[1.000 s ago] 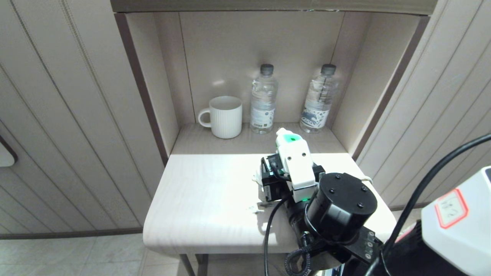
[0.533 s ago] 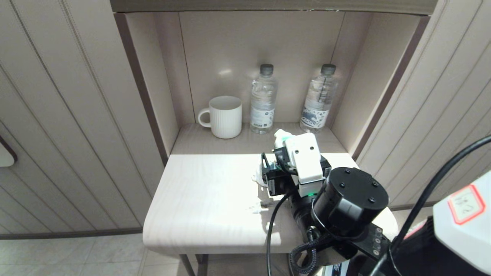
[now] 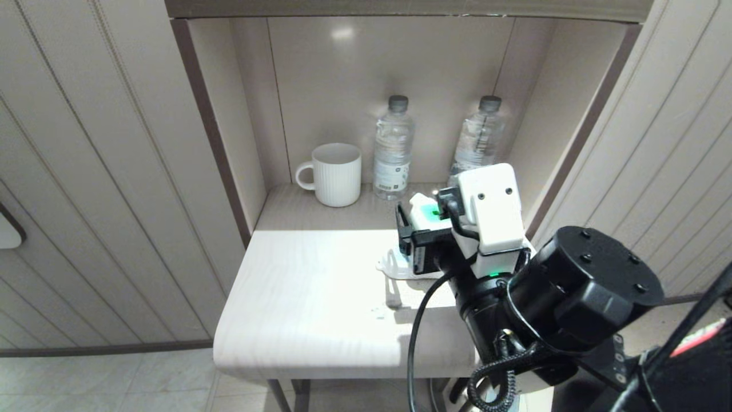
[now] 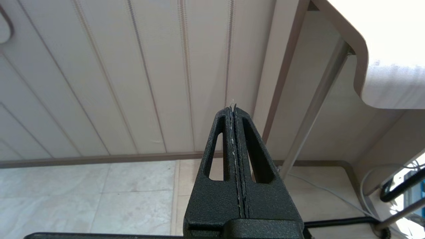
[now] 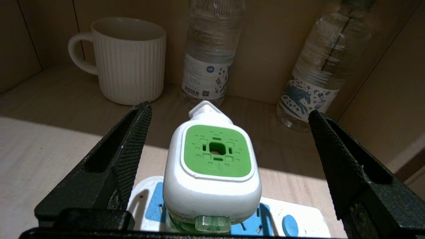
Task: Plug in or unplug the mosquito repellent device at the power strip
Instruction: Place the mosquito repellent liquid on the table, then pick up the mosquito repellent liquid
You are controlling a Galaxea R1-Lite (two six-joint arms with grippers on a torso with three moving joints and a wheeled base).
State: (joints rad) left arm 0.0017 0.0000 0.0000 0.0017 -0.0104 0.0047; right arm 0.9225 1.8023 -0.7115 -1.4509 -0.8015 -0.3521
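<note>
The mosquito repellent device (image 5: pixel 212 166), a white head with a green top over a green bottle, stands plugged into the power strip (image 5: pixel 298 215) on the table. In the head view the device (image 3: pixel 426 214) shows just ahead of my right wrist, with the strip's left end (image 3: pixel 392 266) below it. My right gripper (image 5: pixel 229 112) hangs open above the device, one finger on each side and both clear of it. Low beside the table leg, my left gripper (image 4: pixel 232 108) is shut on nothing.
A white ribbed mug (image 3: pixel 336 174) and two clear water bottles (image 3: pixel 392 149) (image 3: pixel 477 137) stand at the back of the alcove, close behind the device. Alcove side walls (image 3: pixel 229 131) flank the light wooden table (image 3: pixel 309 297). A white cord (image 4: pixel 332 192) runs along the floor.
My right wrist has lifted, and its fingers have spread wider. The device stays upright on the strip. The left arm has not moved.
</note>
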